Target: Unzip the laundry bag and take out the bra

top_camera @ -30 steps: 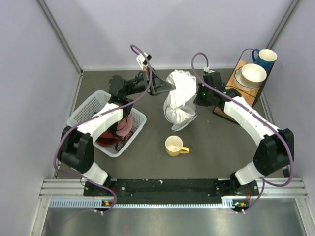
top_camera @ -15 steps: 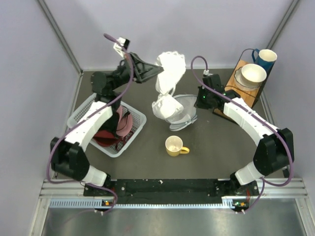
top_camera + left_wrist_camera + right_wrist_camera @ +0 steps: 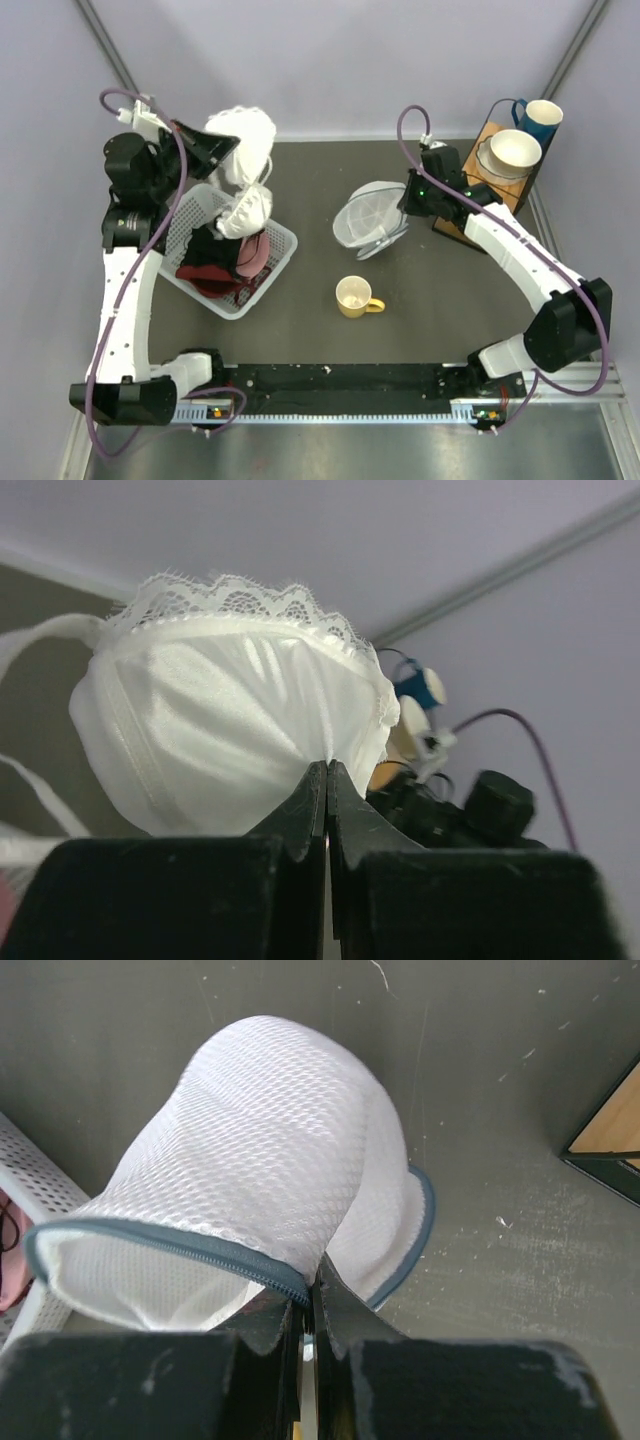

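The white lace-edged bra [image 3: 247, 165] [image 3: 240, 720] hangs in the air above the back corner of the white lattice basket [image 3: 167, 220], with my left gripper [image 3: 234, 143] [image 3: 327, 765] shut on its satin cup. The white mesh laundry bag [image 3: 368, 217] [image 3: 270, 1170] hangs unzipped over the dark table to the right of centre, its grey zipper edge gaping. My right gripper [image 3: 403, 205] [image 3: 315, 1285] is shut on the bag's zippered rim at its right side.
Dark and pink clothes [image 3: 225, 262] fill the basket. A yellow mug [image 3: 354, 296] stands in front of the bag. At the back right a wooden stand [image 3: 505, 185] carries a white bowl [image 3: 513, 150] and a blue cup [image 3: 541, 117]. Grey walls close the back and sides.
My left arm has swung left and up, pulling the bra out of the bag and carrying it over the basket. The emptied bag hangs over the table, still pinched by my right gripper.
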Robot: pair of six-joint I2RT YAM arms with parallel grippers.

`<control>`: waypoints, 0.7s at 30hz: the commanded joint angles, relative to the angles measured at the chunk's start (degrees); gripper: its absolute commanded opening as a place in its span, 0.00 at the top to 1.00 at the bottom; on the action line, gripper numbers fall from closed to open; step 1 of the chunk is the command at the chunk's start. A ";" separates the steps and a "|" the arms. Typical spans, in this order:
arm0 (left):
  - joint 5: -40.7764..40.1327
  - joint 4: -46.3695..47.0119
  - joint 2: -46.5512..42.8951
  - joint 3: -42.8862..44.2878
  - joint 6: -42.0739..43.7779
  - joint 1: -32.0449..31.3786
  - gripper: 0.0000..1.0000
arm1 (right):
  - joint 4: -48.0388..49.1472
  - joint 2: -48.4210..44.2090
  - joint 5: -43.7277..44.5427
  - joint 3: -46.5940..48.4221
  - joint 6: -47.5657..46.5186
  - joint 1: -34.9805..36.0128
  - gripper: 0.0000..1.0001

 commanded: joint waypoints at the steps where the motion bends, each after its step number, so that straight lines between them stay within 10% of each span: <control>1: -14.86 -19.04 -1.49 -0.74 9.71 4.70 1.00 | 0.96 -3.29 0.15 3.73 -0.99 -0.17 1.00; 21: -42.47 -23.98 13.88 -16.66 4.44 12.18 1.00 | -0.36 -8.65 2.35 1.45 -1.60 -0.17 1.00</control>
